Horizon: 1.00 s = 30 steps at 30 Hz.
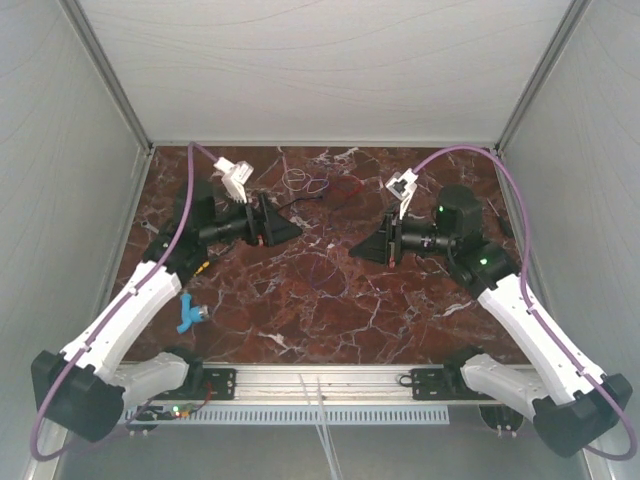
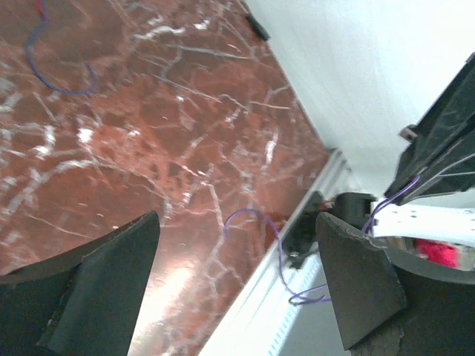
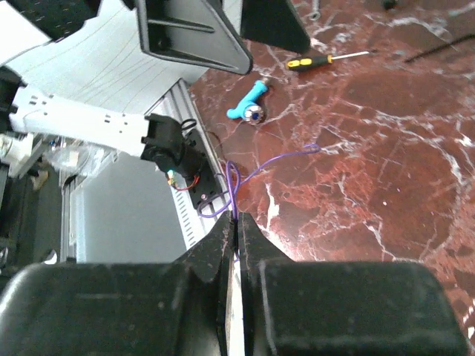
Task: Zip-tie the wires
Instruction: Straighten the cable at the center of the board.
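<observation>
Farther back, wires (image 1: 305,183) on marble table (image 1: 400,320); grey walls (image 1: 60,150).

Bright, even light overhead; soft glare on the surface (image 2: 177,283) in the left wrist view, near foreground blurry.

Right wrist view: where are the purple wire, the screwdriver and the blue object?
purple wire (image 3: 235,199), right wrist view, on the strands below its loop.
screwdriver (image 3: 310,61), right wrist view, on the yellow-and-black handle.
blue object (image 3: 245,102), right wrist view, on its blue body.
</observation>
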Available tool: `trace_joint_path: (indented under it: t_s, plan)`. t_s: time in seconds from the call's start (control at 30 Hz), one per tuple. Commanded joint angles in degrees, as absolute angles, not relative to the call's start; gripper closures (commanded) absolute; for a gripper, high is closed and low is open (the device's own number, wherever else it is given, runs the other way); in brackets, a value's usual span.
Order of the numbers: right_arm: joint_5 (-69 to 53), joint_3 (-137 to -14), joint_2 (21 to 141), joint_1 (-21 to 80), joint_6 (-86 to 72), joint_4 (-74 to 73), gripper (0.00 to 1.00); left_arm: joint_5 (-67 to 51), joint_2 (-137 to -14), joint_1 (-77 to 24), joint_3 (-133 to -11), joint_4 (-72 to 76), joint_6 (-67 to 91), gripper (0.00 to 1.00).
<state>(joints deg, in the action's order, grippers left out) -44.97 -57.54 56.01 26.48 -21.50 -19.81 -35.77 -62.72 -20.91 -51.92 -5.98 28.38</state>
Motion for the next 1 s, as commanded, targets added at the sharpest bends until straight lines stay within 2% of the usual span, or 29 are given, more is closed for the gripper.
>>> trace_joint_path:
  t_s: [0.0, 0.1, 0.23, 0.4, 0.5, 0.53, 0.57, 0.6, 0.63, 0.67, 0.8, 0.97]
  plan:
    - [-48.7, -56.7, 54.5, 29.2, -18.5, -13.0, 1.0, -40.4, -57.9, -21.9, -48.6, -3.1, 38.3, 0.16]
    - [-48.0, -56.6, 55.1, 31.0, -17.7, -11.5, 1.0, -41.1, -56.2, -23.6, -45.8, -0.6, 43.5, 0.17]
    - [-45.9, -56.5, 55.2, 33.4, -18.0, -8.3, 1.0, -38.9, -57.6, -27.5, -46.4, -3.3, 42.9, 0.17]
    - [-43.7, -57.4, 55.3, 35.1, -17.3, -7.6, 1.0, -38.0, -59.7, -30.6, -47.1, -3.5, 43.4, 0.23]
    - [-42.3, -57.3, 54.7, 35.3, -16.8, -7.5, 1.0, -36.9, -60.2, -31.6, -47.6, -4.1, 43.1, 0.3]
    - [-41.9, -57.2, 54.5, 35.4, -16.7, -7.5, 1.0, -36.3, -60.4, -31.9, -47.6, -4.1, 43.1, 0.36]
    - [-41.7, -57.1, 54.3, 35.4, -16.6, -7.6, 1.0, -35.8, -60.5, -32.0, -47.6, -4.1, 43.0, 0.48]
    - [-41.6, -57.0, 54.2, 35.3, -16.5, -8.0, 1.0, -35.1, -60.5, -32.0, -47.6, -4.0, 42.9, 0.64]
    - [-41.4, -57.0, 54.1, 35.4, -16.3, -8.9, 1.0, -34.0, -60.6, -32.0, -47.8, -4.1, 42.7, 0.9]
    - [-41.1, -57.2, 54.1, 35.4, -16.0, -10.0, 1.0, -32.5, -60.5, -32.0, -47.9, -4.3, 42.5, 1.0]
    - [-36.3, -57.4, 52.4, 35.8, -14.5, -18.9, 1.0, -24.7, -60.8, -32.0, -51.3, -8.6, 39.1, 1.0]
    - [-19.8, -55.6, 51.1, 35.8, -15.9, -34.7, 1.0, -12.4, -60.8, -31.9, -55.2, -13.4, 35.2, 1.0]
